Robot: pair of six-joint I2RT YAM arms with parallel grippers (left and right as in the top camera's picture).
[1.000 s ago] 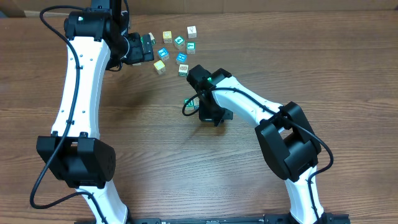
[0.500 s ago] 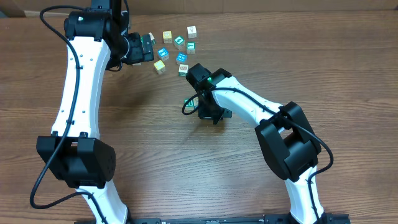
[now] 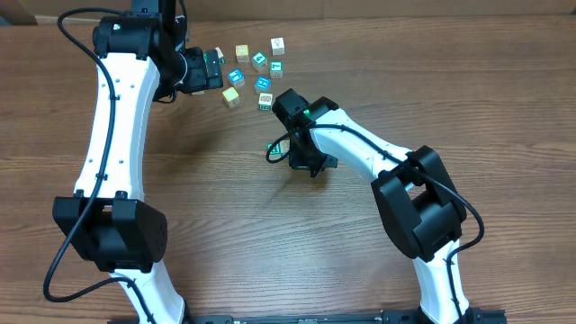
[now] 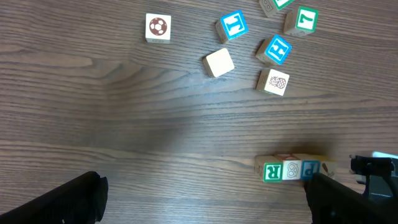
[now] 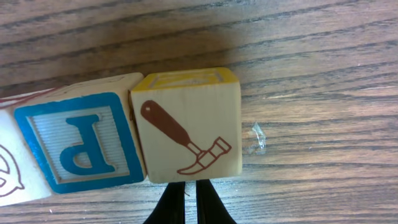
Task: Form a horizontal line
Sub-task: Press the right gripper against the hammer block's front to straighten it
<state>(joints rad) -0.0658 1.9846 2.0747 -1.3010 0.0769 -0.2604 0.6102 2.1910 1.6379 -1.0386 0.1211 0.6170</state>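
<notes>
The horizontal line (image 4: 291, 170) is a row of small letter cubes lying on the wood. It reads green "R" (image 4: 272, 172), a pale patterned face, then blue "P" (image 5: 78, 144). A cube with a brown hammer (image 5: 186, 124) sits flush at the end. My right gripper (image 5: 188, 202) is shut and holds nothing, its tips against the hammer cube's near edge. In the overhead view the right gripper (image 3: 310, 165) and its arm hide part of the row. My left gripper (image 4: 202, 208) hangs open above bare wood to the left of the row, and its right finger (image 4: 348, 202) covers the row's far end.
Loose cubes lie scattered beyond the row: a soccer-ball cube (image 4: 158, 27), a plain pale cube (image 4: 218, 62), two blue letter cubes (image 4: 277, 49), a pineapple cube (image 4: 273, 81) and a green "7" cube (image 4: 301, 20). From overhead this cluster (image 3: 259, 72) sits between the two arms.
The right wrist and gripper have shifted slightly up in the overhead view. The left arm and the loose cubes have not moved.
</notes>
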